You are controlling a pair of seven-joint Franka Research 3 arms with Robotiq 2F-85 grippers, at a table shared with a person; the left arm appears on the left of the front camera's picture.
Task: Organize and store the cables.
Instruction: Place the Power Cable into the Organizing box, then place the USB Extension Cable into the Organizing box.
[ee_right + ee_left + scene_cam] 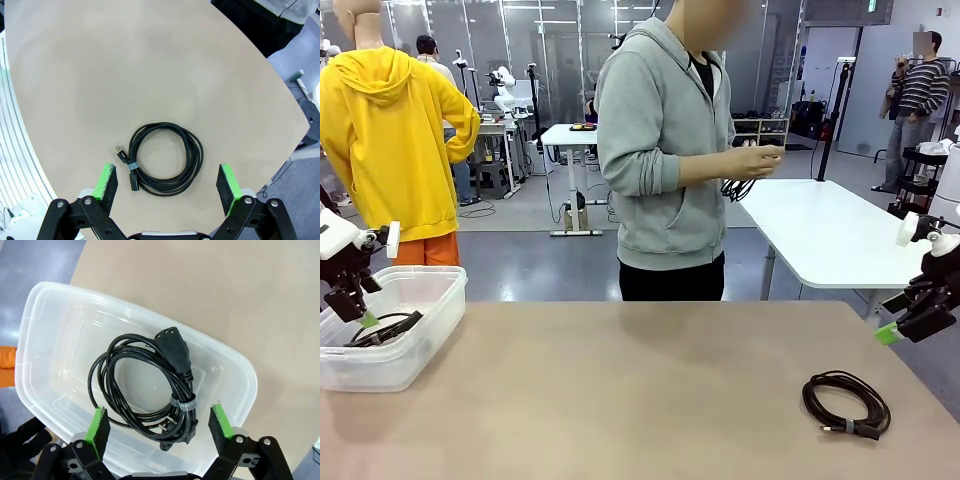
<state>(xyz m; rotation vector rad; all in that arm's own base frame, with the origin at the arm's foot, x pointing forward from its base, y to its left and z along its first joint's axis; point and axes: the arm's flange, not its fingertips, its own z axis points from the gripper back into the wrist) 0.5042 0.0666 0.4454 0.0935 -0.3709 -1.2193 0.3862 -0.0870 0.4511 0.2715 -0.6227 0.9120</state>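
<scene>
One coiled black cable [150,390] with a chunky plug lies in the clear plastic box [45,320]; I also see this cable [382,328] in the box [420,290] at the table's left edge. My left gripper [160,422] hangs open just above that cable, nothing between its green pads. A second coiled cable [165,157] with a small plug lies on the tan table [620,400] at the right front [847,404]. My right gripper [167,182] hovers open above it, apart from it. The person's hands [760,160] hold another black cable [738,187] across the table.
The tan table's rounded edge [280,85] runs close to the loose cable on the right. A white table [820,225] stands behind the person. The left arm [345,265] hangs over the box's near-left corner.
</scene>
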